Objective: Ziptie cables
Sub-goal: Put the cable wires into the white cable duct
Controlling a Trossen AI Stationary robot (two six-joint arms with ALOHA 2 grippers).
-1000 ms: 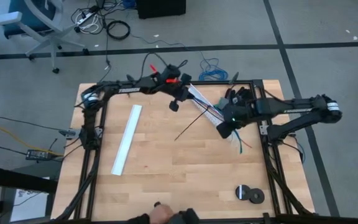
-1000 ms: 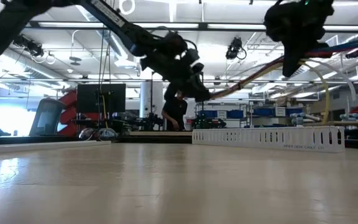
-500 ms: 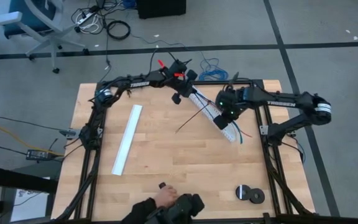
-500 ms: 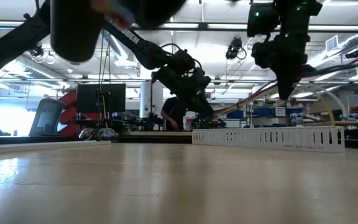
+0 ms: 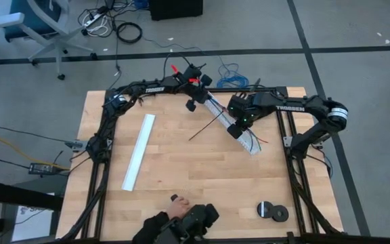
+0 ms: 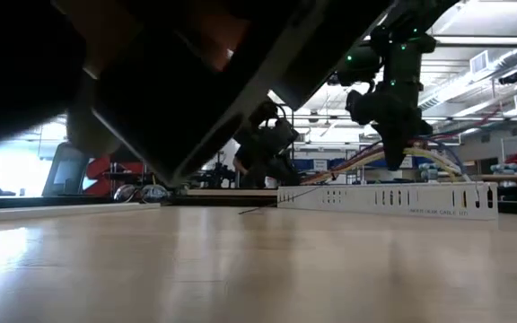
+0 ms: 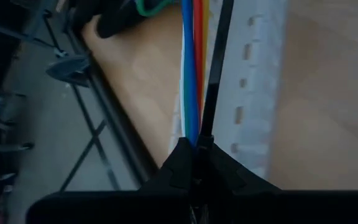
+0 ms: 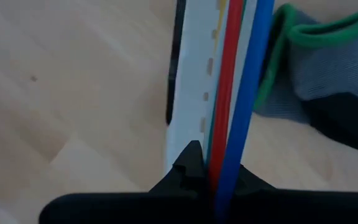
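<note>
Clamping the left tool (image 7: 196, 149) tight on the black ziptie (image 7: 215, 74), right where the strip is running alongside the coloured cables (image 8: 244, 68). Squeezing the right tool (image 8: 211, 163) shut on those same cables a little farther along the bundle, with red and blue strands passing straight between its fingers. Holding both tools close together above the far part of the counter (image 5: 181, 169), just right of centre. Stretching the cables along a white channel (image 8: 191, 74) lying beneath them, with the ziptie's free tail trailing out toward the middle of the counter. Leaving a second white channel (image 5: 139, 150) lying loose well to the left. Noting a person's hand (image 5: 177, 205) at the near edge with a dark object, well apart from the work.

Reading this as the wrapping step: bundle steadied, strap in hand, no loop visible around the wires. Calling next for swinging the ziptie's tail around the bundle and feeding it through its own head.
</note>
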